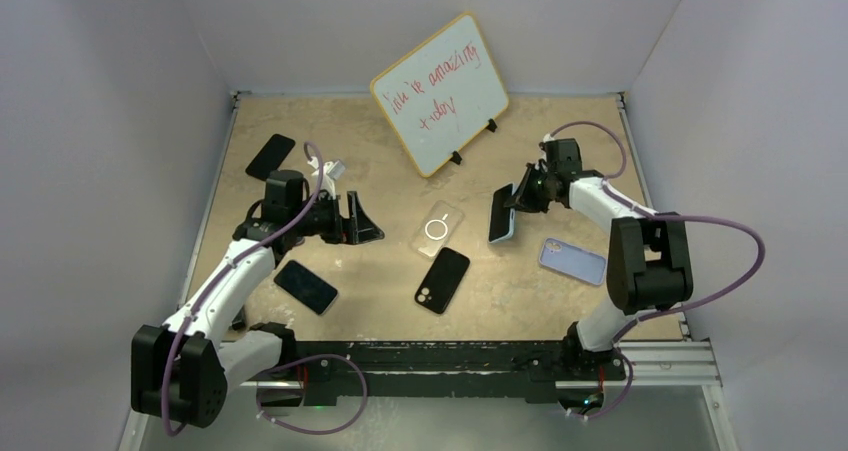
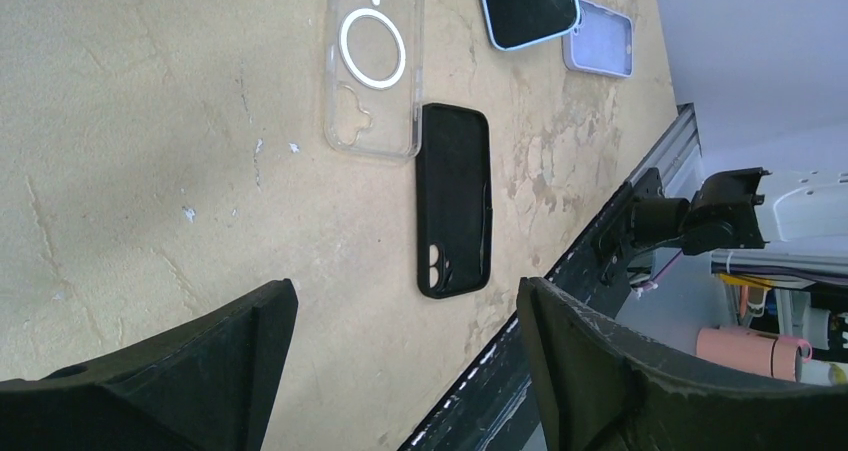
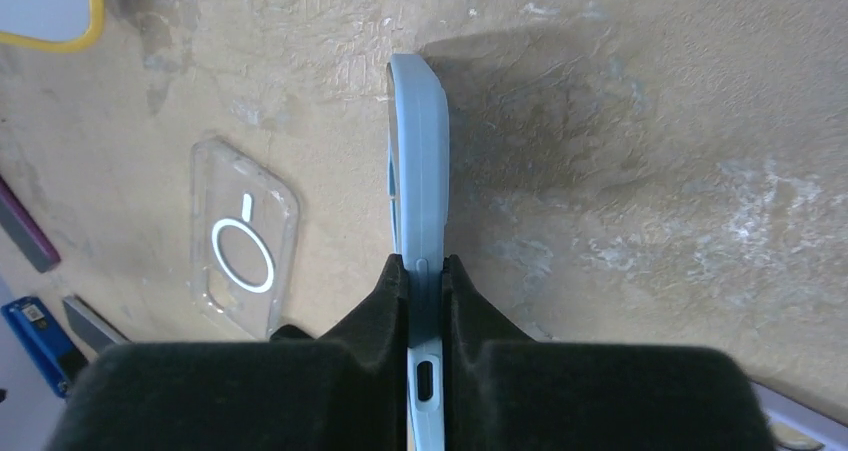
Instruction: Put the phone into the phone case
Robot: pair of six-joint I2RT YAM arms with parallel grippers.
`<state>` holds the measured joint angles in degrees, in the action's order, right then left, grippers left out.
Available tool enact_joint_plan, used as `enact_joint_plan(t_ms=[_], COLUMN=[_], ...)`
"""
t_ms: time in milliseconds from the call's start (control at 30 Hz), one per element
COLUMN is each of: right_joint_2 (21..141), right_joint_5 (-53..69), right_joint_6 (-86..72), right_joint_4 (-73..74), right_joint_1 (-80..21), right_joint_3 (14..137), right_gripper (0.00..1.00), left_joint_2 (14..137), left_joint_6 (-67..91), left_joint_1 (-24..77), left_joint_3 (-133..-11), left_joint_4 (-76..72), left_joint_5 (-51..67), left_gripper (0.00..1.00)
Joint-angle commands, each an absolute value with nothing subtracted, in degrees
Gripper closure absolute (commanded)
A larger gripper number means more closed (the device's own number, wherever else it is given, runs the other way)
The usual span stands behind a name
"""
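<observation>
Right gripper (image 3: 425, 276) is clamped on the blue phone (image 1: 501, 214); the clear case (image 1: 439, 228) lies flat at its 9 o'clock; left gripper (image 1: 363, 221), further toward 9 o'clock, has its jaws wide apart

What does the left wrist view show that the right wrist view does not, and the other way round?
Only the left wrist view: the black rectangular phone case lying flat, the lilac phone case, and the left gripper standing open. Only the right wrist view: the right gripper shut on the light-blue-edged phone, seen edge-on, and a corner of the yellow-framed whiteboard. Both: the clear plastic case with a white ring, and that same phone.
</observation>
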<state>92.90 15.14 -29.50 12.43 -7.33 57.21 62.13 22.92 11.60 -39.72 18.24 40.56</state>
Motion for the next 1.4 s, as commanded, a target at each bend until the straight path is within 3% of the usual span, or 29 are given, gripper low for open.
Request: enact_joint_plan(t_ms=[0,167,333,500,600,800,1000,1200,1367], right_joint_2=[94.55,97.77,97.61,95.63,92.88,87.28,81.36,79.04,77.96], right_joint_5=[15.51,11.31,8.64,5.97,6.62,8.33,9.12,10.10,12.42], right_joint_6=[-27.27,-26.43,-25.57,-24.83,-25.31,-25.48,-27.18,-27.88,-28.62], right_joint_4=[12.09,15.52,18.77,22.24,22.66,22.69,21.23,20.71,18.72], right_joint_1=[-5.96,-4.43,-4.41,-4.63,-4.87,-7.00,-10.39,-14.71,-16.03], right_joint_3=[60.05,63.01,65.06,66.22,64.51,61.36,57.64,56.45,55.18], right_gripper=[0.87,0.68,0.56,0.40,0.22,0.05,0.01,0.01,0.01], left_joint_2=[60.81,61.94,62.65,63.44,61.84,57.15,59.33,65.87,65.81], left_joint_6=[21.01,20.96,21.80,23.52,27.86,36.22,42.54,50.43,53.04], left_joint_1=[11.34,11.34,11.34,11.34,11.34,11.21,9.76,7.10,5.54], left_joint_3=[-39.73,-40.10,-40.48,-44.12,-44.66,-43.21,-43.45,-42.92,-39.96], left_joint_4=[17.80,18.65,19.98,26.85,29.34,32.75,40.03,49.76,49.43], left_joint_5=[39.68,39.00,34.08,21.95,13.07,-1.40,-5.40,-8.57,-8.42], left_gripper=[0.16,0.16,0.17,0.18,0.18,0.14,0.07,0.07,0.07])
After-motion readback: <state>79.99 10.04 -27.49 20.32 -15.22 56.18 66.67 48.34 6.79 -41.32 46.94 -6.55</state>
